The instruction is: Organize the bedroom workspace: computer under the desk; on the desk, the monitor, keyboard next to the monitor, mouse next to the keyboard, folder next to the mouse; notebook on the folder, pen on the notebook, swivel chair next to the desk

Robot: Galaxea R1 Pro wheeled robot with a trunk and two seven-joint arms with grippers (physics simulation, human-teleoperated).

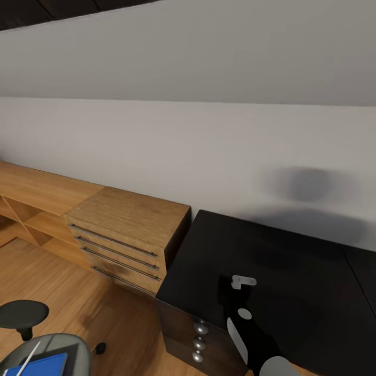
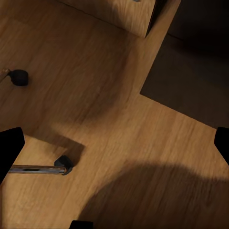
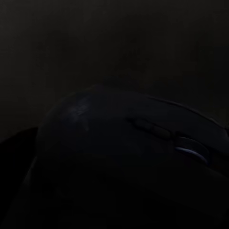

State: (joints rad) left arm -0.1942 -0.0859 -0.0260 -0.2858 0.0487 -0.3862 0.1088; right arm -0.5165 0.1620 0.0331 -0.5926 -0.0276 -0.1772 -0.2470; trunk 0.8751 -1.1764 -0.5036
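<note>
The desk [image 1: 292,261] has a glossy black top and dark drawers with round silver knobs [image 1: 199,328]. My right gripper [image 1: 230,292] hangs low over the desk's near left part. A dark mouse [image 3: 124,157] lies very close in the right wrist view, its scroll wheel [image 3: 191,150] faintly lit; the fingers are lost in the dark. At the head view's lower left is the swivel chair [image 1: 68,342], with the bright-blue folder [image 1: 44,365] and a thin white stick [image 1: 28,356] on its seat. My left gripper [image 2: 114,143] is open above the floor, dark fingertips [image 2: 9,145] far apart.
A light wooden chest [image 1: 130,214] with bar handles stands against the desk's left end, with low shelving beyond it. The chair's black armrest [image 1: 23,313], its chrome base leg [image 2: 33,169] and castors [image 2: 64,164] sit over wooden floor. A white wall runs behind.
</note>
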